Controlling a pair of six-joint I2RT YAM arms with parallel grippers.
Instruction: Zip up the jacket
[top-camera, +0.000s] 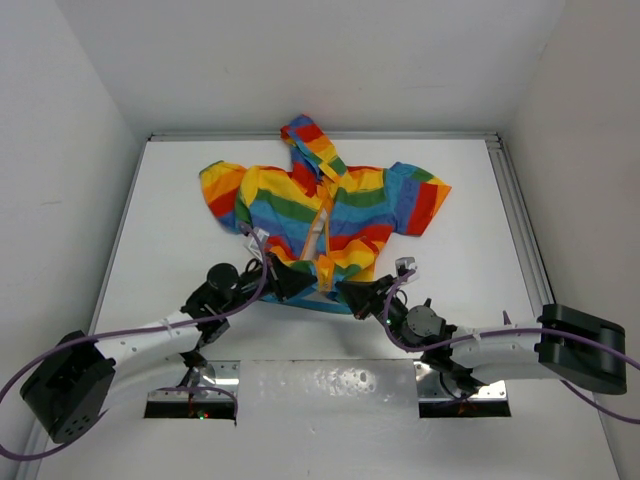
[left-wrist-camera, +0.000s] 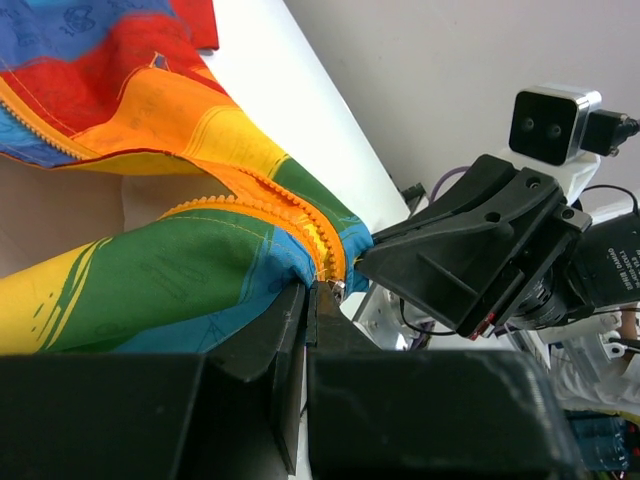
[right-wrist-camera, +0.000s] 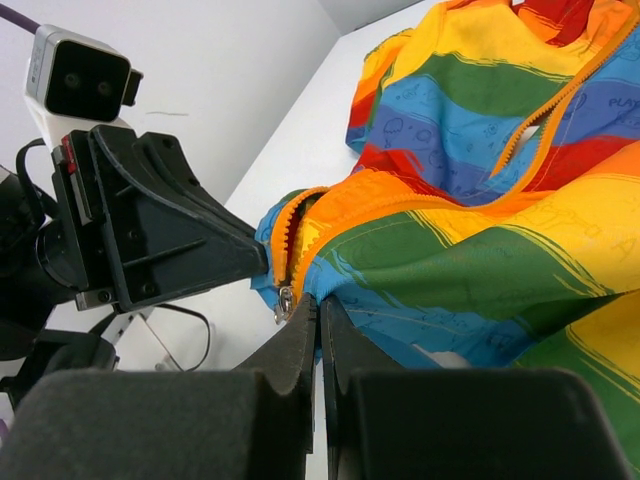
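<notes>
That jacket (top-camera: 360, 200) looks thin, light and floppy, so the left gripper (left-wrist-camera: 310, 295) and right gripper (right-wrist-camera: 320, 305) being pinched shut on its hem (right-wrist-camera: 420, 340), right beside the zipper (right-wrist-camera: 290, 235), seems smart.

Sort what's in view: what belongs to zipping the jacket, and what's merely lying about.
For the job:
- jacket
- orange zipper
- left gripper and right gripper, both shut on the jacket beside the zipper's lower end

Not part of it:
- table
- purple cables
- metal rail
</notes>
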